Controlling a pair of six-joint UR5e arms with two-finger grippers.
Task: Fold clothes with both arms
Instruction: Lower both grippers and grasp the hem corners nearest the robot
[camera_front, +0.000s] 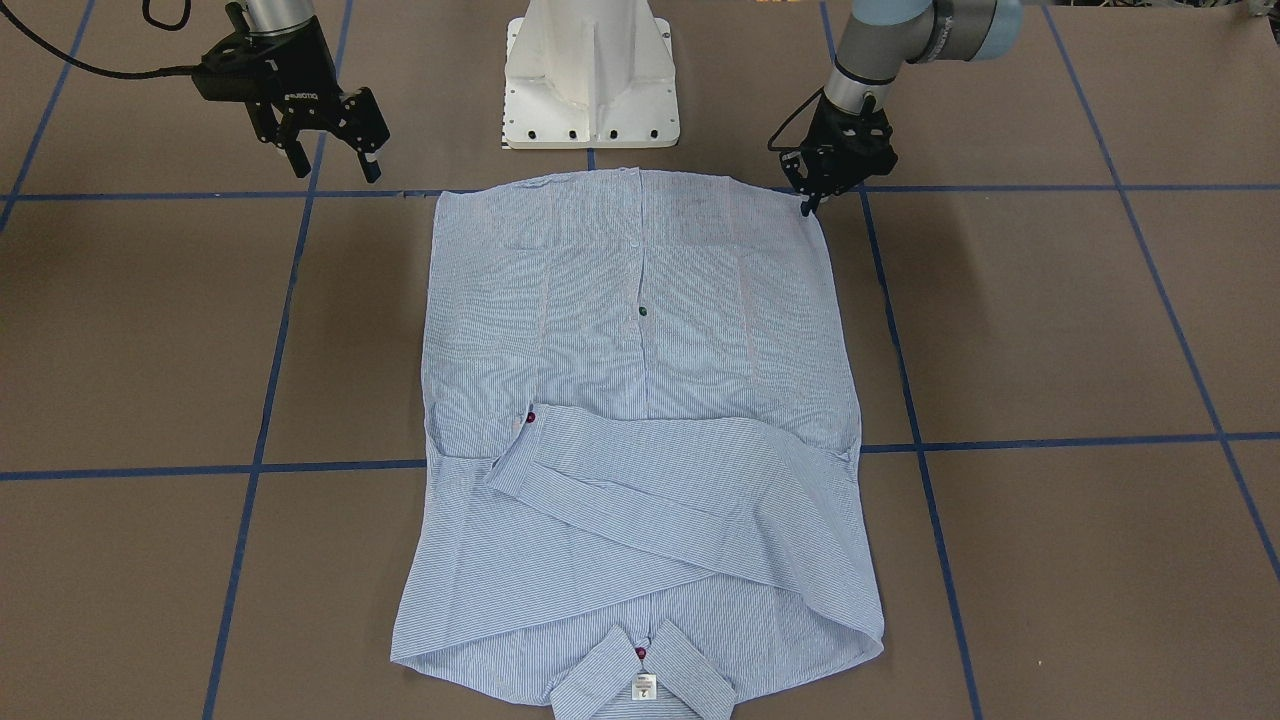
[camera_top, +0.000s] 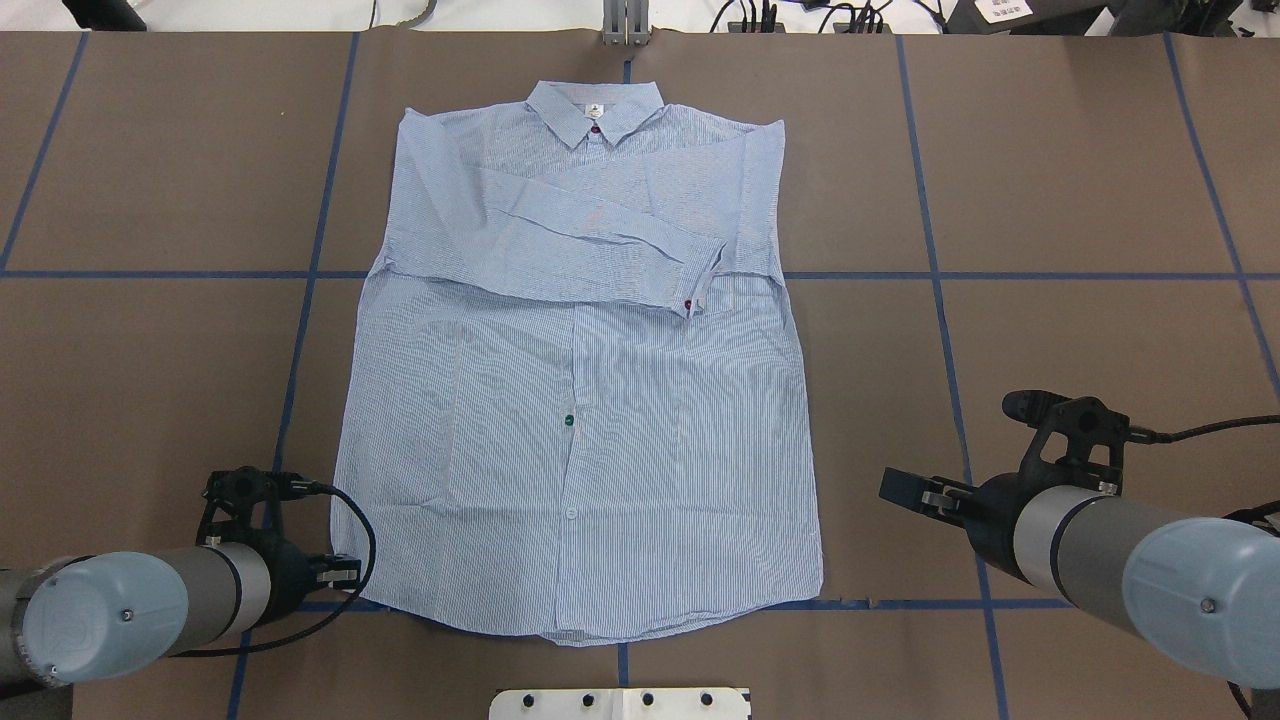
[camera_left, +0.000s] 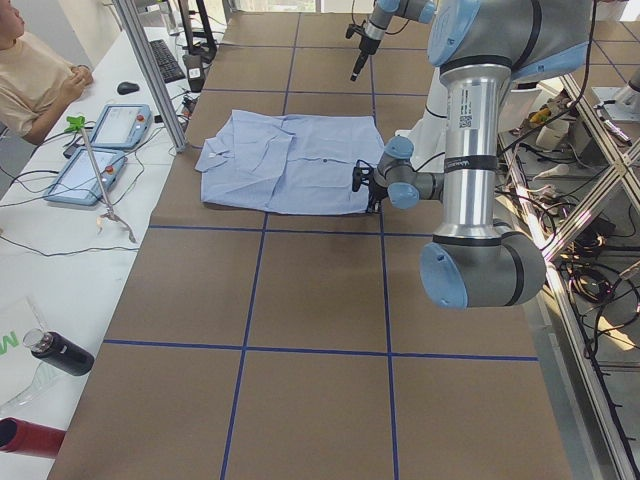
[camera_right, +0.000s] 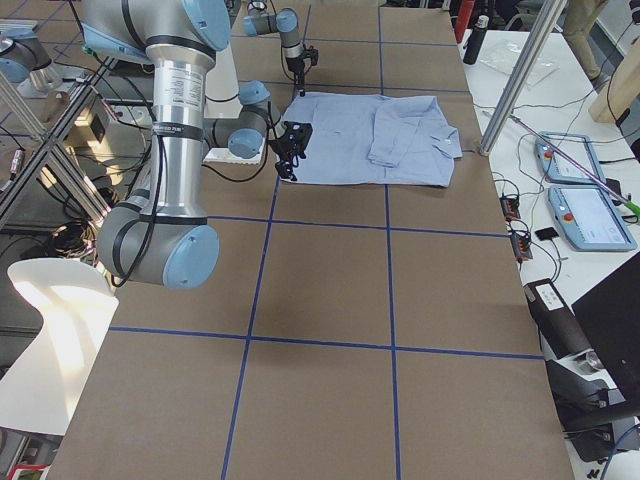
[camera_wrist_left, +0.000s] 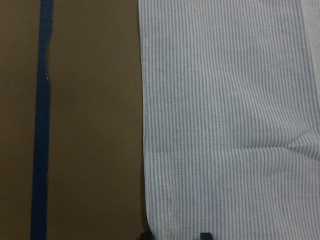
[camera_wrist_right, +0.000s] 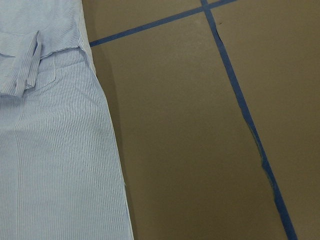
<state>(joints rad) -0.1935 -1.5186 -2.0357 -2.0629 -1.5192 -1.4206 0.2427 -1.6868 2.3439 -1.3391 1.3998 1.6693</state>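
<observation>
The brown desk (camera_front: 1050, 320), gridded with blue tape (camera_front: 1080, 439), carries the shirt (camera_front: 640, 340) flat at its middle. Its collar (camera_front: 590, 675) lies away from the robot and its sleeves (camera_front: 680, 470) are folded across the chest. A person (camera_left: 30, 75) sits at a side bench (camera_left: 50, 290). The left gripper (camera_front: 808, 205) points down at one hem corner, fingers (camera_wrist_left: 204, 234) narrowly apart over the edge. The right gripper (camera_front: 337, 172) hovers off the other corner, fingers wide, holding nothing. Brown desk stretches broadly on both sides of the shirt.

Along my edge of the table (camera_right: 320, 350), my right gripper (camera_right: 290, 152) hangs beside the striped shirt's (camera_right: 370, 140) hem corner; my left gripper (camera_right: 300, 63) points down at the other.
</observation>
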